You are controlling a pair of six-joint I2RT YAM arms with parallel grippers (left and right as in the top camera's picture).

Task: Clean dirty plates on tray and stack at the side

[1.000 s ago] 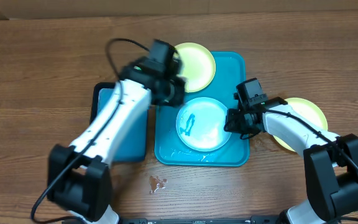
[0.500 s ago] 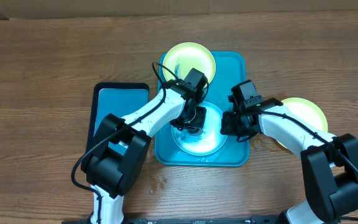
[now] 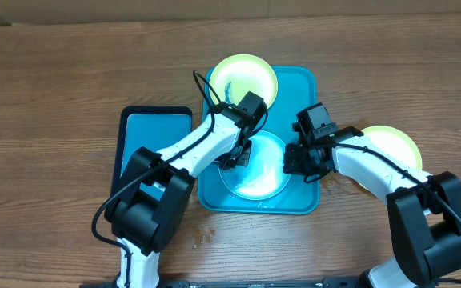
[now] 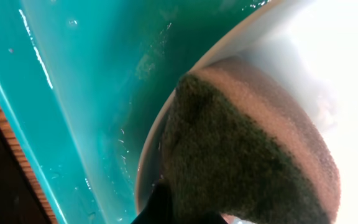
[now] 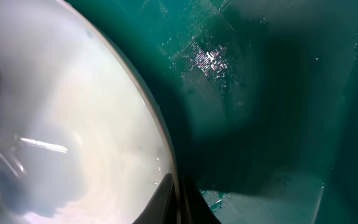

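A robot lab: two arms (image 3: 189, 149) at a wooden table (image 3: 54, 88).

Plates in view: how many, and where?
3. A light blue plate at the tray's centre, a yellow-green plate at its far end, another yellow-green plate on the table to its right, partly arm-covered.

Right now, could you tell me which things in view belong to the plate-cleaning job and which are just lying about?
Belongs to the job:
turquoise tray
light blue plate, on the tray
smeared yellow-green plate, on the tray
second yellow-green plate, on the table beside it
sponge

Just lying about:
small dark-rimmed blue tray
wet patch on the table
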